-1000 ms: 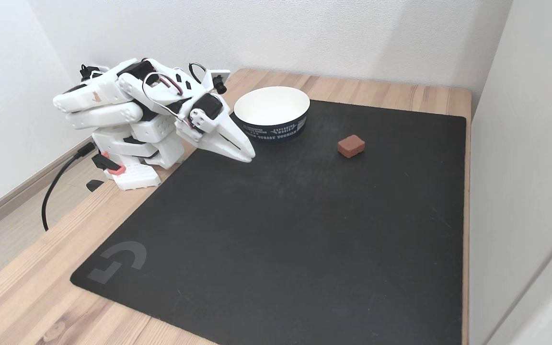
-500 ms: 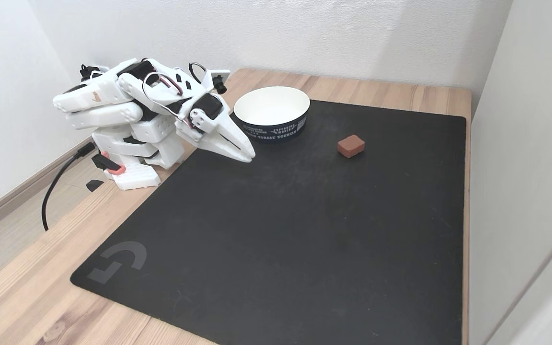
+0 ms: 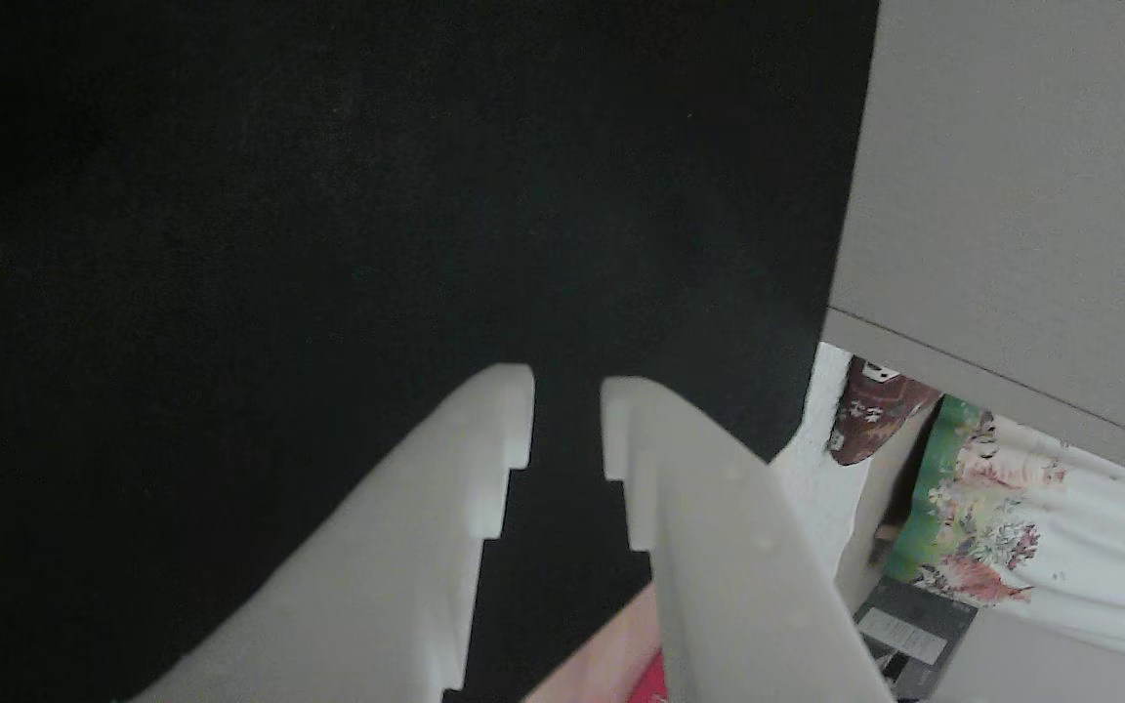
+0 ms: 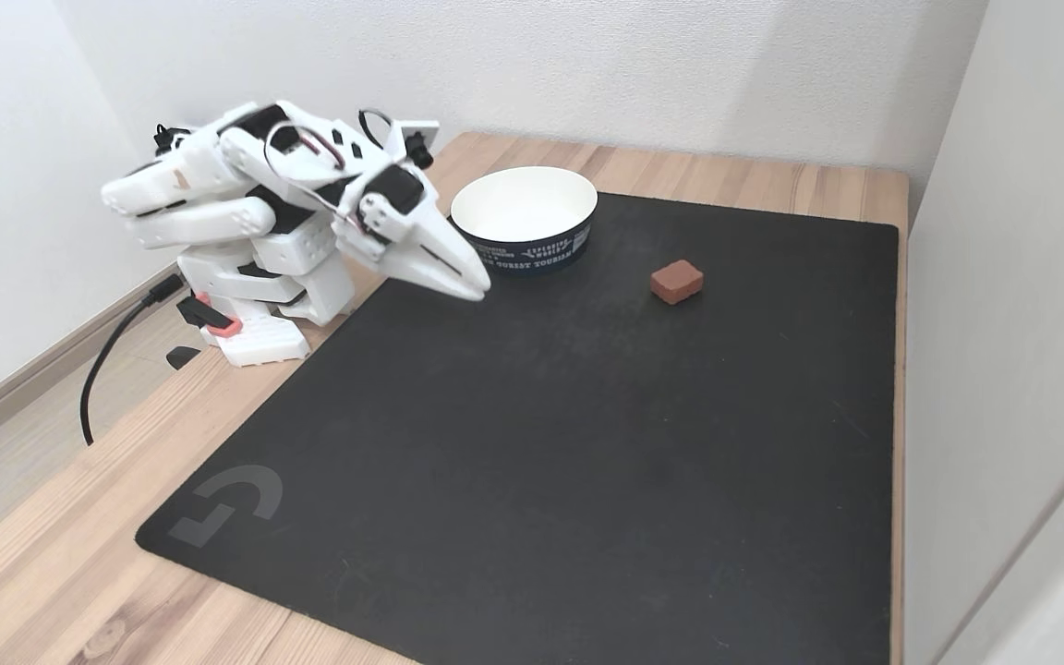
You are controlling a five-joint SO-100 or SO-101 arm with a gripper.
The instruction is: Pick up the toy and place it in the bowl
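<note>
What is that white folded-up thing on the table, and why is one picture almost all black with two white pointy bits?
The white thing is a small robot arm, folded up at the left edge of a wooden table. Its pointy end is its tool, two fingers it uses like a pincer.

The wide picture comes from a camera standing still, looking down at the table from the side. The dark picture comes from a little camera near the tool. The two white bits are the fingers, seen close up with a narrow gap between them. The black behind them is the big black mat on the table.

On the mat sit a white bowl with a dark outside, and to its right a small reddish-brown toy.

The tool holds nothing. The toy lies untouched, apart from the bowl.
</note>
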